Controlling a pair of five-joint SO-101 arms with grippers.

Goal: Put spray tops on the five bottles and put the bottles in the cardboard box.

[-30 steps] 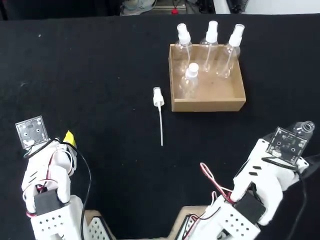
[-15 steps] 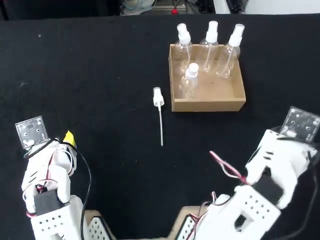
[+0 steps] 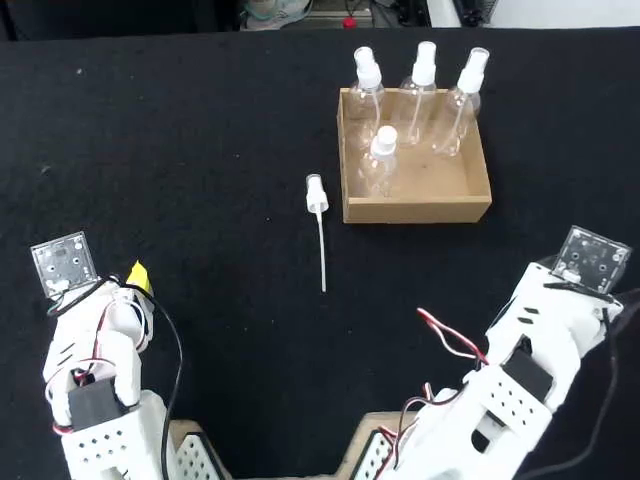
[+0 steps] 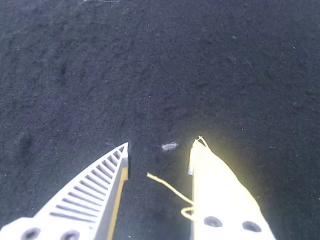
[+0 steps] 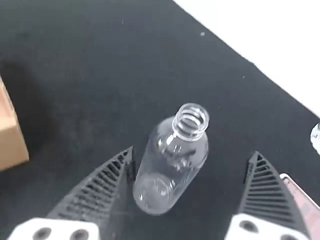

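Right gripper [image 5: 193,152] now astride capless bottle [image 5: 170,165]

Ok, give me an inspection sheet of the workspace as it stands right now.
Surface: black cloth, flat.
Job's things: four topped bottles stand in the cardboard box; one spray top lies beside the box; one topless bottle is on the cloth.
Clutter: a white fleck.
Grippers: left gripper open over bare cloth; right gripper open, jaws either side of the topless bottle.
Cables: red and white wires loop from the right arm; black cable by the left arm.
Surroundings: indistinct objects beyond the far edge.
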